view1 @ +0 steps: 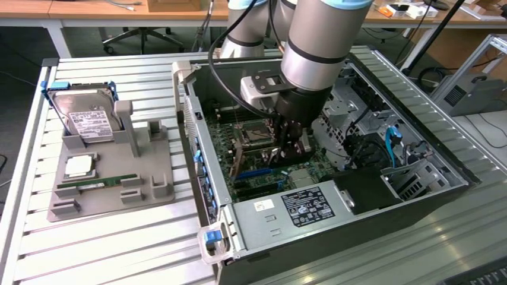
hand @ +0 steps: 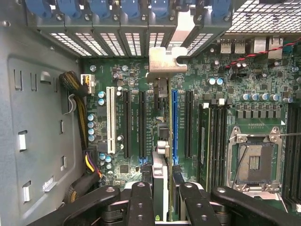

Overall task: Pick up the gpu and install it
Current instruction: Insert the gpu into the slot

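Observation:
My gripper reaches down into the open computer case, over the motherboard. In the wrist view its dark fingers close on the gpu, a thin card seen edge-on. The card stands upright along the motherboard, between a black slot and the blue slot. Its silvery metal bracket stands short of the rear slot openings of the case. Whether the card sits fully in a slot I cannot tell. In the exterior view the gripper body hides most of the card.
A grey holder at the exterior view's left carries a hard drive, a green memory stick and a small square chip. Inside the case are the power supply, the processor socket, memory slots and cable bundles.

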Tool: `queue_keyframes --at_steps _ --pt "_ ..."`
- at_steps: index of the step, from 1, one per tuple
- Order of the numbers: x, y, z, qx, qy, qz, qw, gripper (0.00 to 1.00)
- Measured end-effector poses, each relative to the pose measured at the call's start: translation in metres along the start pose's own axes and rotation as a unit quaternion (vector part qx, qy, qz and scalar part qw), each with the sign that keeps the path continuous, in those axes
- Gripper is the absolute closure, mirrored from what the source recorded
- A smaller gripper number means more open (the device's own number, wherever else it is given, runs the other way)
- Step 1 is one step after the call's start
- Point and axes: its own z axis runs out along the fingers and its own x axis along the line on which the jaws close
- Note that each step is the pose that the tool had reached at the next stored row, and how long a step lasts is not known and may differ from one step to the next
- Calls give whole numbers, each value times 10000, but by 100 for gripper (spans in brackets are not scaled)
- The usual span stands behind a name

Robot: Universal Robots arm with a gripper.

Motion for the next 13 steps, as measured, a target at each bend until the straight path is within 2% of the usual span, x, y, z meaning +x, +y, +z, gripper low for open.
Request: queue_keyframes --at_steps 13 --pt "1 1 36 0 0 0 10000 73"
